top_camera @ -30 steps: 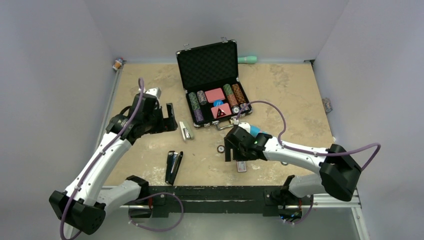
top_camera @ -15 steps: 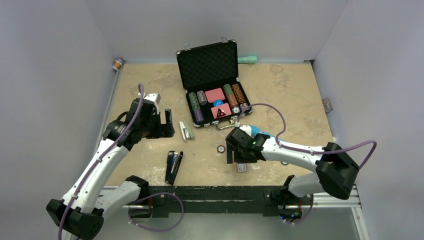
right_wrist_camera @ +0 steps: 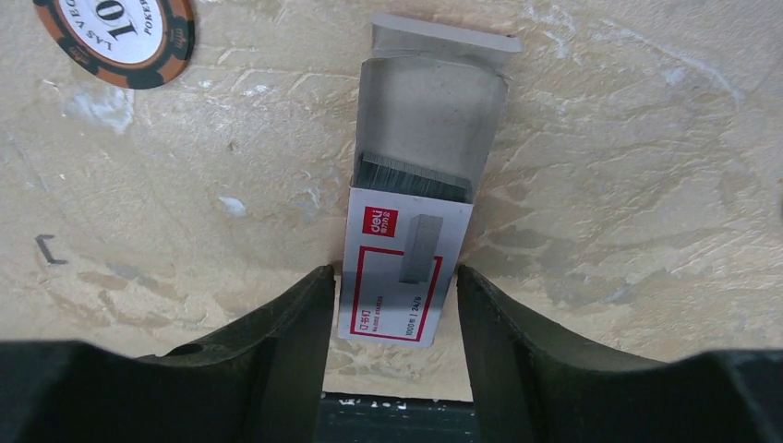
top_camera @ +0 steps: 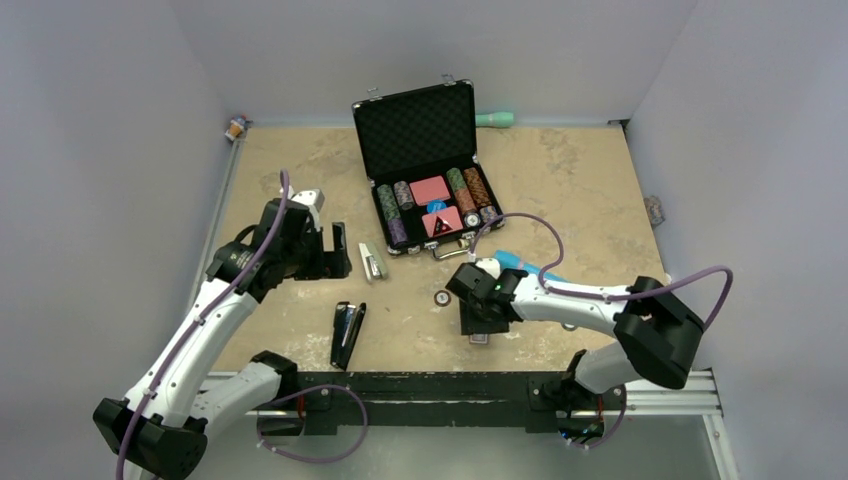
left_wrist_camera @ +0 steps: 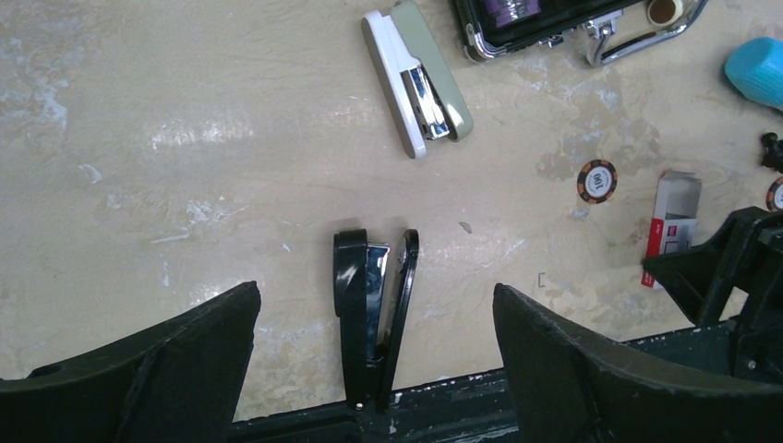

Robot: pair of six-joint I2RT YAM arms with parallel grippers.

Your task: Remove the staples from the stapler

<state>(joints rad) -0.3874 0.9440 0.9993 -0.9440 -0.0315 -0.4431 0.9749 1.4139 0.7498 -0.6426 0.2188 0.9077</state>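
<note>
1. Table (top_camera: pixel 580 190): tan top, mottled with pale worn patches and scuffs.
2. Back wall (top_camera: pixel 300 50), left wall (top_camera: pixel 100 150) and right wall (top_camera: pixel 760 130): plain pale grey-lilac panels enclosing the table on three sides.
3. Metal rail (top_camera: pixel 690 404): runs along the table's near edge.
4. Grey surface (top_camera: pixel 450 462) below the rail: possibly floor; view too narrow to confirm.
5. Lighting: even, diffuse; soft sheen on the tabletop.

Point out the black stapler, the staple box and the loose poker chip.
black stapler (left_wrist_camera: pixel 372 305): left wrist view, on its chrome magazine.
staple box (right_wrist_camera: pixel 406 269): right wrist view, on its printed sleeve.
poker chip (right_wrist_camera: pixel 115 28): right wrist view, on its white centre.
</note>
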